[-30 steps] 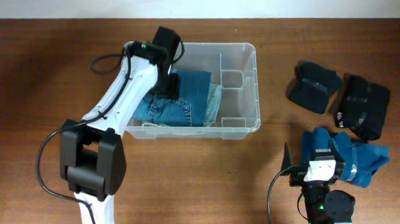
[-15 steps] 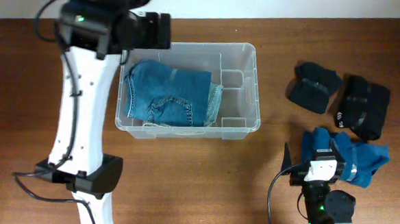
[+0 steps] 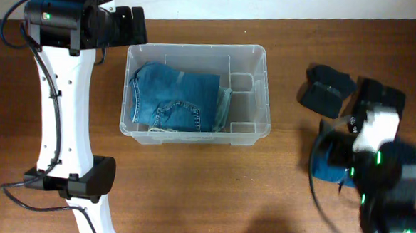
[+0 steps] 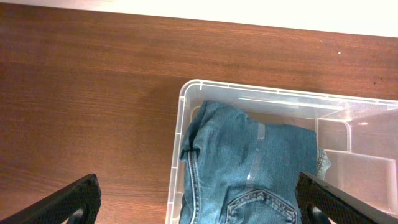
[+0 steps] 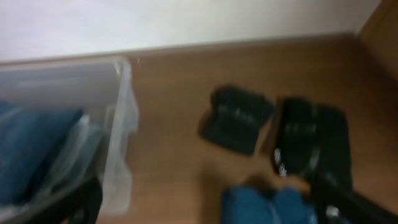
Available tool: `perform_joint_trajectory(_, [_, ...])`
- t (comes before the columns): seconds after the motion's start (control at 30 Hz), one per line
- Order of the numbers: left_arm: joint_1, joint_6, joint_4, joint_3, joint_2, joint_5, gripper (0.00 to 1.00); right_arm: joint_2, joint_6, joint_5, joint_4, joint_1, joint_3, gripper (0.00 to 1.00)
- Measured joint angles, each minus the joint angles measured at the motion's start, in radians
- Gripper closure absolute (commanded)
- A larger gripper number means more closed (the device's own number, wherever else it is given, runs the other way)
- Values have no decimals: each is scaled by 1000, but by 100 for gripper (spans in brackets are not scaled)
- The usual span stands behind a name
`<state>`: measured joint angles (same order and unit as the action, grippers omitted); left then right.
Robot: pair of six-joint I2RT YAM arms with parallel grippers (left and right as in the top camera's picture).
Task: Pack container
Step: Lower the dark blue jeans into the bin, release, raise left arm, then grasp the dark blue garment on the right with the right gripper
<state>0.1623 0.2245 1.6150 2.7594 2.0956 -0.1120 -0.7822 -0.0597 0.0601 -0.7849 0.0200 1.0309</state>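
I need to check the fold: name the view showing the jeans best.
Overhead: the whole folded jeans show inside the container. Left wrist crops their lower part; right wrist gives only a blurred blue corner.

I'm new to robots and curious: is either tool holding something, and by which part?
Nothing is held: the left tool and the right tool are both open and empty.

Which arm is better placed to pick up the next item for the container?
Right. The right pincer hangs open near the blue garment and black bundles. The left pincer is open by the container's far-left corner, away from them.
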Motion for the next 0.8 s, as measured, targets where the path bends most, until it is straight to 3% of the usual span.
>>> perform_joint_trajectory(0.13, [0, 0, 0, 0, 1, 0, 1, -287, 26, 5, -218, 0, 204, 2])
perform_joint_trajectory(0.23, [0, 0, 1, 0, 1, 0, 1, -403, -25, 4, -287, 24, 235, 2])
perform_joint_trajectory(0.43, [0, 0, 1, 0, 1, 0, 1, -515, -228, -11, -346, 265, 227, 2])
perform_joint_trajectory(0.63, [0, 0, 1, 0, 5, -21, 1, -535, -302, -69, -298, 580, 92, 2])
perform_joint_trajectory(0.8, [0, 0, 1, 0, 11, -28, 1, -546, -437, -157, -113, 722, -172, 2])
